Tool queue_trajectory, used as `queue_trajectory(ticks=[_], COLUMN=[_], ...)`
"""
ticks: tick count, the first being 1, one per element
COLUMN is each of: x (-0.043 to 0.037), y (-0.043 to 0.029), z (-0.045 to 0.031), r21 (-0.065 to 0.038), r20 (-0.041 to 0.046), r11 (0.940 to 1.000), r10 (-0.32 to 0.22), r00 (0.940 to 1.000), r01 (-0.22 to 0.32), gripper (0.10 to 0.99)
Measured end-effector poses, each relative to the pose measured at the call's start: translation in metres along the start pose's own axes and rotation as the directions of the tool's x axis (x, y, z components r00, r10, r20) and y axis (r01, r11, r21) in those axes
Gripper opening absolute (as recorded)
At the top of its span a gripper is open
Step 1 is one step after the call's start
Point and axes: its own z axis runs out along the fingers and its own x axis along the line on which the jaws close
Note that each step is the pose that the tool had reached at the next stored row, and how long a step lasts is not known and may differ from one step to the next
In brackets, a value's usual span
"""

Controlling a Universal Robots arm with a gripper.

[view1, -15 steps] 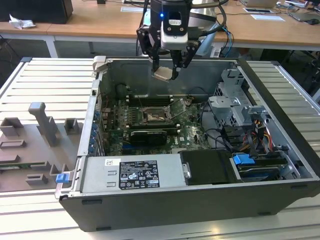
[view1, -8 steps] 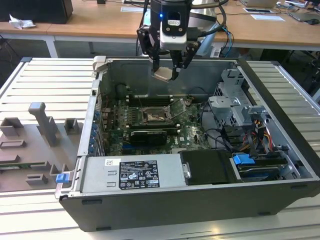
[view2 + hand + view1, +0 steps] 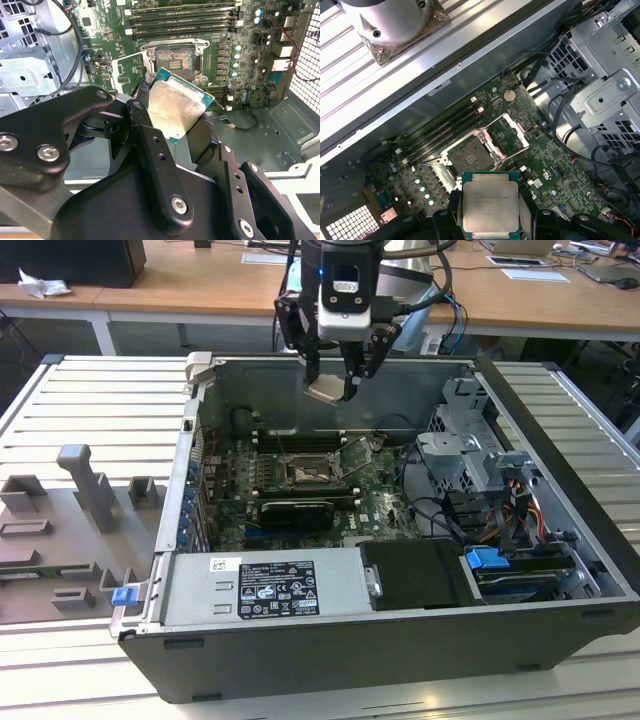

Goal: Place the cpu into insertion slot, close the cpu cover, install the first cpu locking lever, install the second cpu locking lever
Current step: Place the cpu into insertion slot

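Gripper point(image 3: 334, 390) suspended above an open computer case point(image 3: 300, 640), which lies on a ribbed metal tabletop point(image 3: 100, 400). The jaws are closed on opposite edges of the cpu point(image 3: 490, 207), which is held tilted in the air with its pale metal face visible in both wrist views, well clear of the green circuit board point(image 3: 385, 505). Below it, the insertion slot point(image 3: 470, 157) lies bare with its dark centre exposed. The cpu cover point(image 3: 507, 132) stands swung up on its hinge, just beside the slot. Long black memory slots point(image 3: 445, 132) run alongside the socket.
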Motion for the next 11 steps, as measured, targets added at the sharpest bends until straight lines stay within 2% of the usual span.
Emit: queue_trajectory(ticks=[11], x=[0.0], y=[-0.0001], z=[0.0006], r21=[0.0], r20=[0.0016], r11=[0.9998], r10=[0.018], r00=[0.9998], r01=[-0.018], gripper=[0.541])
